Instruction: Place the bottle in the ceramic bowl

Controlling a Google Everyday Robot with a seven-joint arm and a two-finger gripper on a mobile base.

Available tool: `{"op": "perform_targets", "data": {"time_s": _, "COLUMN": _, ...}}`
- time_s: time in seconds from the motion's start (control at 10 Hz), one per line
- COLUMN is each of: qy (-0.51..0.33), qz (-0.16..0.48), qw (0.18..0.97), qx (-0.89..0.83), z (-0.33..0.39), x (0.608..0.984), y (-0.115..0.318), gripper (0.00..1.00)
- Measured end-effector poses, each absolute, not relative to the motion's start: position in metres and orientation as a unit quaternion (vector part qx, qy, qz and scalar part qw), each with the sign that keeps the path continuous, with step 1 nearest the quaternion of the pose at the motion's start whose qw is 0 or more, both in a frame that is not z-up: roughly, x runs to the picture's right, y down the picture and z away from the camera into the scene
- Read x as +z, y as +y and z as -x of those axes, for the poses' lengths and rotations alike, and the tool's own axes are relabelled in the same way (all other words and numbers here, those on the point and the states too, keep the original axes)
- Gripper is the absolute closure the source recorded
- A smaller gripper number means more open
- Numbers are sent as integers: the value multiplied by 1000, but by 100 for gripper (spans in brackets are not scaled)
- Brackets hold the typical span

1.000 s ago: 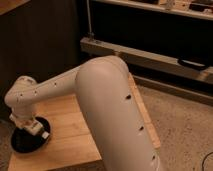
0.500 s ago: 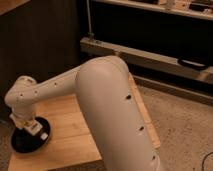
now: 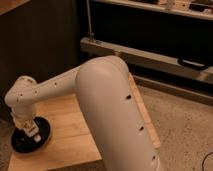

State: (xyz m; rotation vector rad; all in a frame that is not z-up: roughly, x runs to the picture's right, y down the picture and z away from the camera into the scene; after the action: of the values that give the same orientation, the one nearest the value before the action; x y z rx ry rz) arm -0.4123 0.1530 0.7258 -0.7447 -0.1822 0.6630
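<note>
In the camera view, a thick white arm [image 3: 107, 112] fills the middle, its upper segment running down and left to a rounded wrist [image 3: 21, 97] at the left edge. Below the wrist the pincer [image 3: 29, 131] points down at a slight tilt into the bowl [image 3: 44, 131], a round, shallow black dish sitting on the near left corner of the light wooden tabletop [image 3: 70, 127]. The pincer's pale lower parts sit inside the bowl's rim, over its middle, so only the dark rim and the near left and right parts of the bowl show around it. A small whitish shape at the pincer's tip, low in the bowl, may be the bottle [image 3: 34, 134], but it cannot be told apart from the pincer itself. Whether the pincer is released or clenched cannot be told, nor whether it touches the bowl. Behind the tabletop stands dark shelving with a pale metal rail [image 3: 150, 57] running across it, and speckled floor [image 3: 185, 125] lies to the right.
</note>
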Motion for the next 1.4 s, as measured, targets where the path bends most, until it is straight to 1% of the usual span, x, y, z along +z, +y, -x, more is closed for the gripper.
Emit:
{"op": "perform_targets", "data": {"time_s": 0.2, "qy": -87, "qz": 357, "qw": 874, "qx": 318, "z": 412, "x": 726, "y": 153, "gripper": 48}}
{"op": "perform_targets", "data": {"time_s": 0.3, "qy": -87, "qz": 357, "qw": 874, "qx": 317, "z": 412, "x": 726, "y": 153, "gripper": 50}}
{"op": "perform_targets", "data": {"time_s": 0.4, "qy": -87, "qz": 357, "qw": 874, "qx": 318, "z": 412, "x": 726, "y": 153, "gripper": 56}}
{"op": "perform_targets", "data": {"time_s": 0.5, "qy": -87, "qz": 357, "qw": 874, "qx": 318, "z": 412, "x": 726, "y": 153, "gripper": 66}}
{"op": "perform_targets", "data": {"time_s": 0.6, "qy": -87, "qz": 357, "qw": 874, "qx": 317, "z": 412, "x": 726, "y": 153, "gripper": 71}}
{"op": "perform_targets", "data": {"time_s": 0.7, "qy": -87, "qz": 357, "qw": 874, "qx": 317, "z": 412, "x": 726, "y": 153, "gripper": 71}}
{"op": "perform_targets", "data": {"time_s": 0.8, "qy": -87, "qz": 357, "qw": 874, "qx": 317, "z": 412, "x": 726, "y": 153, "gripper": 65}}
{"op": "perform_targets", "data": {"time_s": 1.2, "qy": -87, "qz": 357, "qw": 874, "qx": 317, "z": 412, "x": 726, "y": 153, "gripper": 26}}
{"op": "perform_targets", "data": {"time_s": 1.3, "qy": -87, "qz": 357, "qw": 874, "qx": 317, "z": 412, "x": 726, "y": 153, "gripper": 21}}
{"op": "perform_targets", "data": {"time_s": 1.4, "qy": -87, "qz": 357, "qw": 874, "qx": 317, "z": 412, "x": 726, "y": 153, "gripper": 20}}
